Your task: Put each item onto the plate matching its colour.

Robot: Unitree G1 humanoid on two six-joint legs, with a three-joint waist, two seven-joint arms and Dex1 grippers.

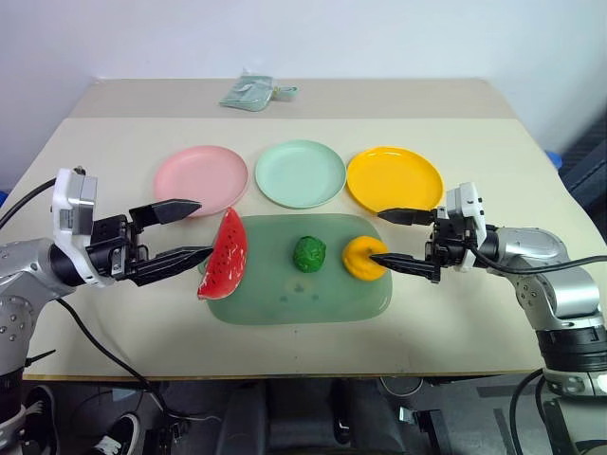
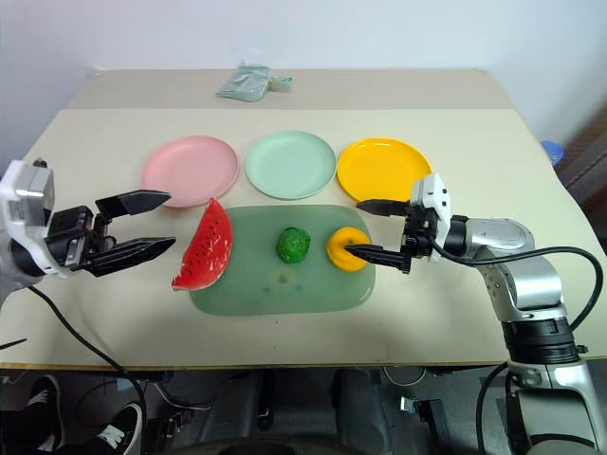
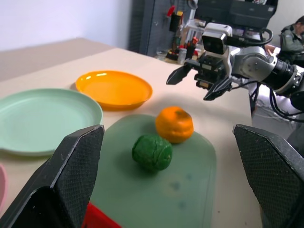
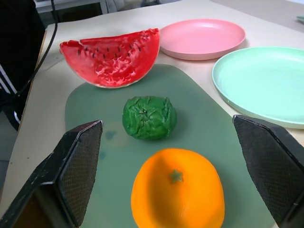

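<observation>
Right gripper (image 1: 399,237) had fingers apart, level, mandarin (image 1: 362,258) just beyond the tips. Left gripper (image 1: 182,230) was also spread, watermelon (image 1: 226,255) just ahead, long axis across its approach.

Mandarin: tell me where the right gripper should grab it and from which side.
Grip the mandarin across its round middle, coming in level from the robot's right. The open right gripper already faces it there, and the green ball sits apart on its far side.
</observation>
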